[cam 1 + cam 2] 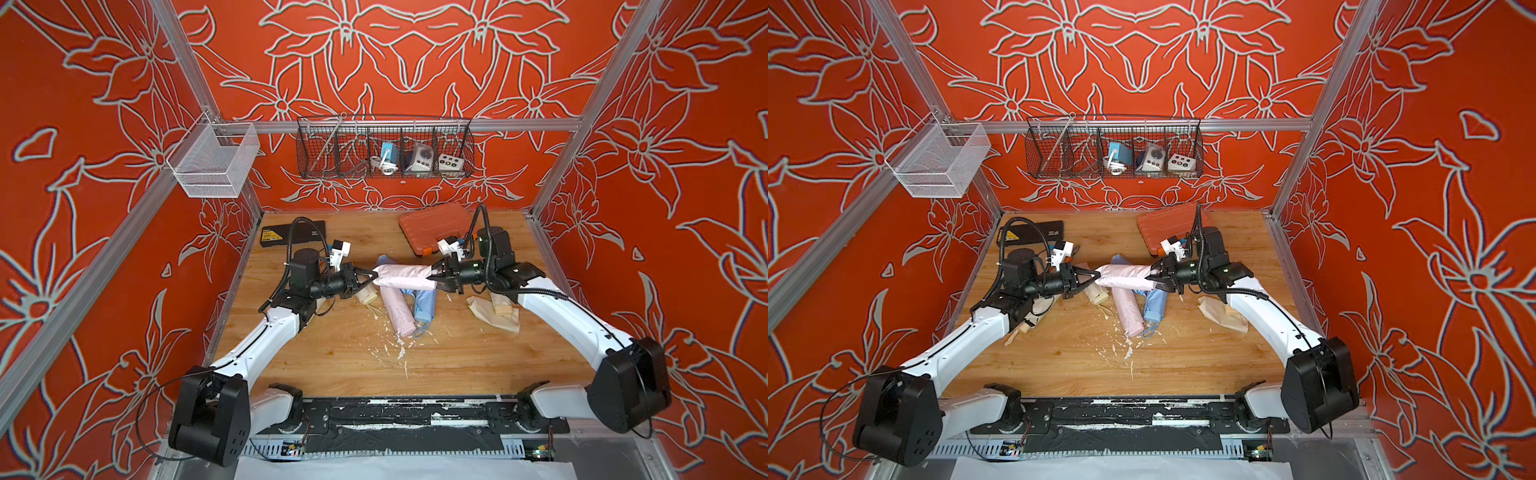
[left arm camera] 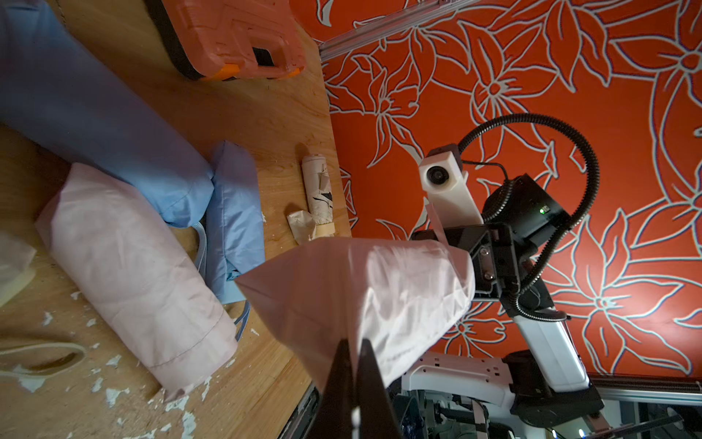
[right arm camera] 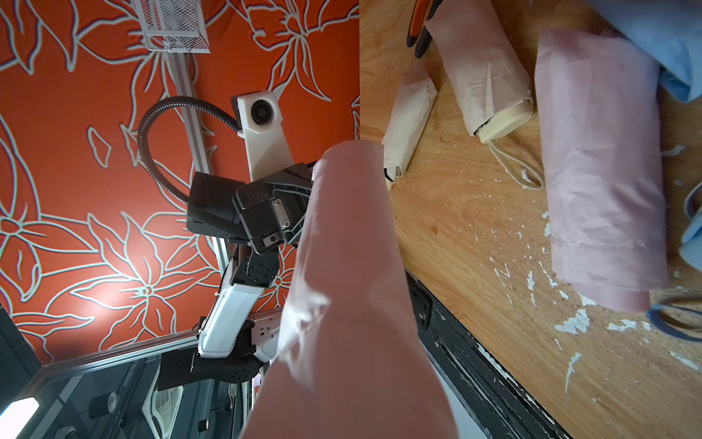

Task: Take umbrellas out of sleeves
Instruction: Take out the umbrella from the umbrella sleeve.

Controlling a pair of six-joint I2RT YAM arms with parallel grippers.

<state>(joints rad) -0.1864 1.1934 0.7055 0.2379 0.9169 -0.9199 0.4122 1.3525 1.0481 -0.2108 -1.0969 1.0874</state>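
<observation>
A pale pink umbrella in its pink sleeve (image 1: 403, 277) (image 1: 1123, 277) hangs level above the table, stretched between both grippers. My left gripper (image 1: 374, 276) (image 2: 355, 342) is shut, pinching the closed end of that sleeve (image 2: 361, 289). My right gripper (image 1: 434, 277) is shut on the umbrella's other end; in the right wrist view the pink fabric (image 3: 349, 266) hides its jaws. Below lie a second pink sleeved umbrella (image 1: 397, 309) and a light blue one (image 1: 424, 305). A cream umbrella (image 1: 368, 296) lies by my left wrist. A limp cream sleeve (image 1: 484, 311) lies under my right forearm.
An orange plastic case (image 1: 432, 226) sits at the back right of the wooden table and a black case (image 1: 293, 233) at the back left. Two wire baskets (image 1: 384, 149) (image 1: 214, 162) hang on the frame. White flakes (image 1: 399, 349) litter the front middle.
</observation>
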